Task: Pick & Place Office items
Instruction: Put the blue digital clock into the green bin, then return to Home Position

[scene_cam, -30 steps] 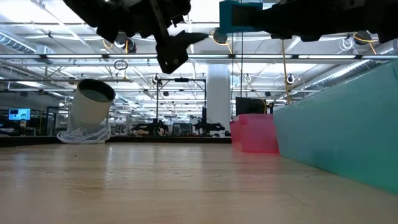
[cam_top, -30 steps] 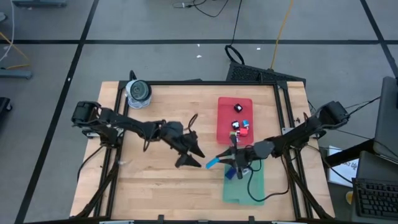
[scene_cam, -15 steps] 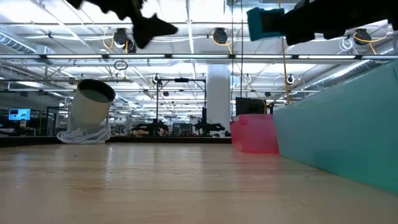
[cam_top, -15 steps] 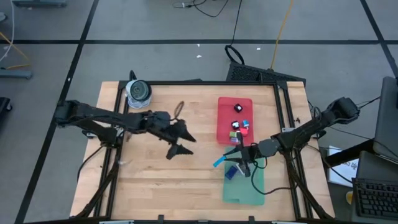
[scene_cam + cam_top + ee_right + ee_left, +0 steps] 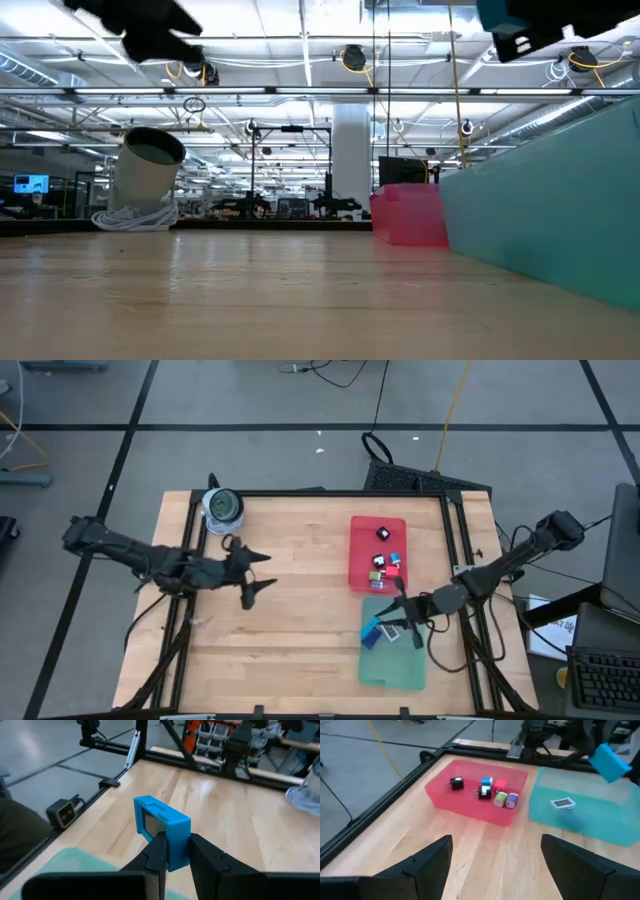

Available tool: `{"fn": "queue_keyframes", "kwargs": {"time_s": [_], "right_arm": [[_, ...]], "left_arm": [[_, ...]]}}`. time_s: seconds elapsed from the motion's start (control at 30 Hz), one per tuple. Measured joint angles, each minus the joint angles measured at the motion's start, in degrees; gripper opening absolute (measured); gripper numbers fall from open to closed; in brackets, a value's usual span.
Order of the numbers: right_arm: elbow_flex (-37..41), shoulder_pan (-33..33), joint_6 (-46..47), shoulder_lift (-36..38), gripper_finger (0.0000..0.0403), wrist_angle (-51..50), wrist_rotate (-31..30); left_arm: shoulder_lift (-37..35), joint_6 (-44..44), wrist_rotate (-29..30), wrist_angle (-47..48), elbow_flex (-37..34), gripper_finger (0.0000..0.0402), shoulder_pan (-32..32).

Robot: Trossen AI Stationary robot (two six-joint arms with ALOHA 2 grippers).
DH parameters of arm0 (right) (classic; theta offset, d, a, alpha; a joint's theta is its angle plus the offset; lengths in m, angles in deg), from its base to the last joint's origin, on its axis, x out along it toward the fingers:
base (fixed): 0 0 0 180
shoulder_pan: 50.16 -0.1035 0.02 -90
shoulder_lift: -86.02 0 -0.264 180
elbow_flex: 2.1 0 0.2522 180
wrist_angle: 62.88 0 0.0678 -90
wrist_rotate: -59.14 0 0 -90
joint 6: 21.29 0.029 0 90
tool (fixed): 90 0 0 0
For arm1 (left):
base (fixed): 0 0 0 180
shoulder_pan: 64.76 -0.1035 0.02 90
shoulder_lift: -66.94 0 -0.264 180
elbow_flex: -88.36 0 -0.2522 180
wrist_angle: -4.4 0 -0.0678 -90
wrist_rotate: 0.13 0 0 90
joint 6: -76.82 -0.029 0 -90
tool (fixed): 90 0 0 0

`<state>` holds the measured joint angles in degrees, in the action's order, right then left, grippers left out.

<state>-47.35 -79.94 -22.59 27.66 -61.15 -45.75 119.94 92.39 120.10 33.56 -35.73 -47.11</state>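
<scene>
The right gripper (image 5: 172, 851) is clamped on the blue bar (image 5: 161, 829), a seemingly light, rigid plastic piece pinched at its lower end, above the green tray (image 5: 398, 665)'s 10 o'clock corner, while the left gripper (image 5: 257, 577), fingers spread apart, draws back to the left.

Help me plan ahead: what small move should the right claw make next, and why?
Probably lower and let go: the right claw is shut on the blue bar, held above the green tray, which already holds a white tag.

Tray pieces (image 5: 383, 563) perhaps too small
</scene>
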Motion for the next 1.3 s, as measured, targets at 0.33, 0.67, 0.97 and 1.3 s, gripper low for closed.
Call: {"fn": "queue_keyframes", "kwargs": {"time_s": [0.33, 0.67, 0.97, 1.3], "right_arm": [[7.12, -3.08, 9.33, 8.08, 0.0050, -3.80, 0.09], [18.31, -2.12, 12.81, 15.58, 0.0050, -3.23, -0.20], [23.20, -0.54, 12.65, 16.21, 0.0087, 7.44, 0.02], [23.26, -0.54, 12.65, 16.31, 0.0134, 7.90, 0.03]], "left_arm": [[-18.16, 1.32, -0.67, -11.30, -18.65, 0.0308, 1.99], [-34.60, 0.26, -1.66, -11.28, -27.02, 0.0308, 1.99], [-38.87, -0.90, -1.65, -10.79, -28.31, 0.0308, 1.99], [-38.78, -6.21, -1.68, -10.20, -28.33, 0.0308, 1.99]]}}
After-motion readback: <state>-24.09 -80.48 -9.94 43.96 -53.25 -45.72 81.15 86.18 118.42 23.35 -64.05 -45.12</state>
